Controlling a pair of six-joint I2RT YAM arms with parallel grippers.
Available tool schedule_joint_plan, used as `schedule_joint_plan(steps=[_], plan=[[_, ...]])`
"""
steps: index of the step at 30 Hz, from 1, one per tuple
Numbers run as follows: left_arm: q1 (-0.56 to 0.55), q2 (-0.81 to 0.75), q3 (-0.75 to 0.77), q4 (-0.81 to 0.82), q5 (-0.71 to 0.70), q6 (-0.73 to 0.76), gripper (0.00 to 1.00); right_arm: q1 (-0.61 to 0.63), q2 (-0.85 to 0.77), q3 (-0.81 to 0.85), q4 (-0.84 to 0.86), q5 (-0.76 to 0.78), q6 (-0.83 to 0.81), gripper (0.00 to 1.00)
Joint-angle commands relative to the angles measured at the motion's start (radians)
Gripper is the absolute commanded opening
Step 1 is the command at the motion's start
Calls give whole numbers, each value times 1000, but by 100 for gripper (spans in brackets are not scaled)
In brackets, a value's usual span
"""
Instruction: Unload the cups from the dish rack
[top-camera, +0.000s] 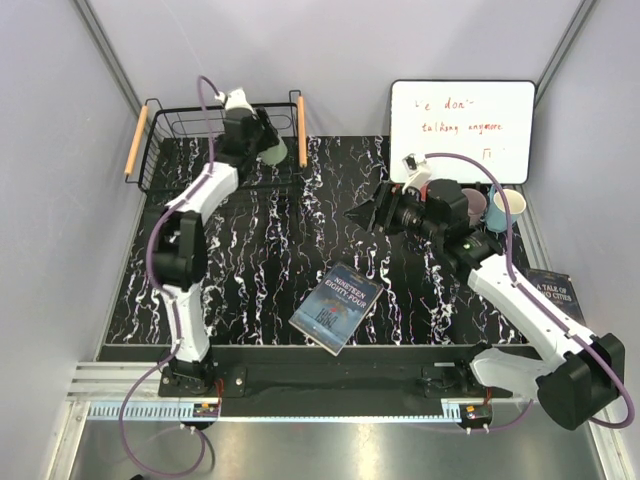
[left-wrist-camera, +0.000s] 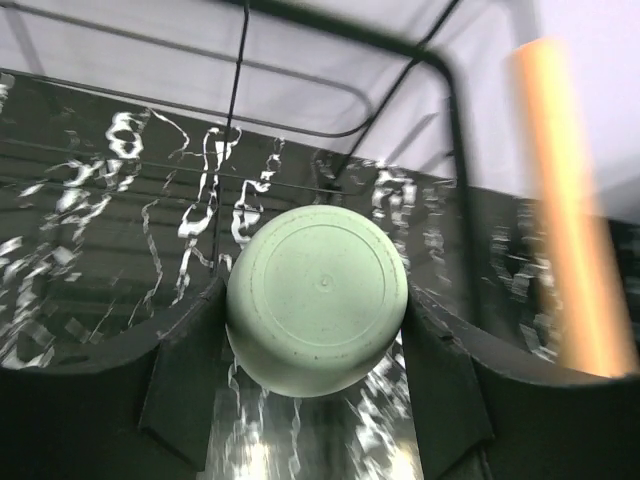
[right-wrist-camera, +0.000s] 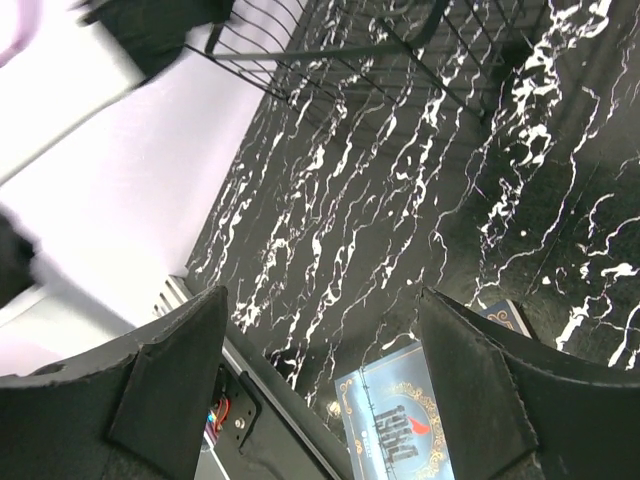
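The black wire dish rack (top-camera: 168, 160) with wooden handles stands at the far left of the mat. My left gripper (top-camera: 262, 142) reaches into its right end and is shut on a pale green cup (top-camera: 273, 152). In the left wrist view the pale green cup (left-wrist-camera: 318, 295) shows its round bottom, with both fingers (left-wrist-camera: 190, 370) pressed against its sides and my left gripper (left-wrist-camera: 318, 390) around it. My right gripper (top-camera: 362, 215) hovers open and holding nothing over the middle of the mat. A mauve cup (top-camera: 472, 205) and a light blue cup (top-camera: 506, 208) stand at the right, below the whiteboard.
A whiteboard (top-camera: 462, 125) leans at the back right. A blue book (top-camera: 337, 306) lies near the front centre, showing as the blue book (right-wrist-camera: 400, 430) in the right wrist view; another book (top-camera: 552, 290) lies at the right edge. The rack's wooden handle (left-wrist-camera: 570, 200) is close to the held cup.
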Motion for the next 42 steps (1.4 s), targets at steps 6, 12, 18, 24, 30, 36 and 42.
schedule_joint_plan(steps=[6, 12, 18, 24, 30, 36, 42], plan=[[44, -524, -117, 65, 265, -188, 0, 12, -78, 1, 168, -33, 82, 86], [52, -799, -449, 286, 476, -440, 0, 12, -153, -12, 234, -70, 126, 86], [44, -989, -837, 620, 630, -736, 0, 13, -184, -28, 327, -174, 203, 86], [33, -1142, -1032, 693, 649, -787, 0, 22, -210, -94, 409, -196, 275, 86], [-5, -1198, -1112, 708, 643, -793, 0, 51, -184, -130, 459, -202, 307, 86], [-106, -1205, -1152, 718, 611, -783, 0, 87, -132, -121, 490, -185, 298, 86], [-207, -1205, -1184, 710, 571, -753, 0, 111, -68, -72, 502, -179, 286, 85]])
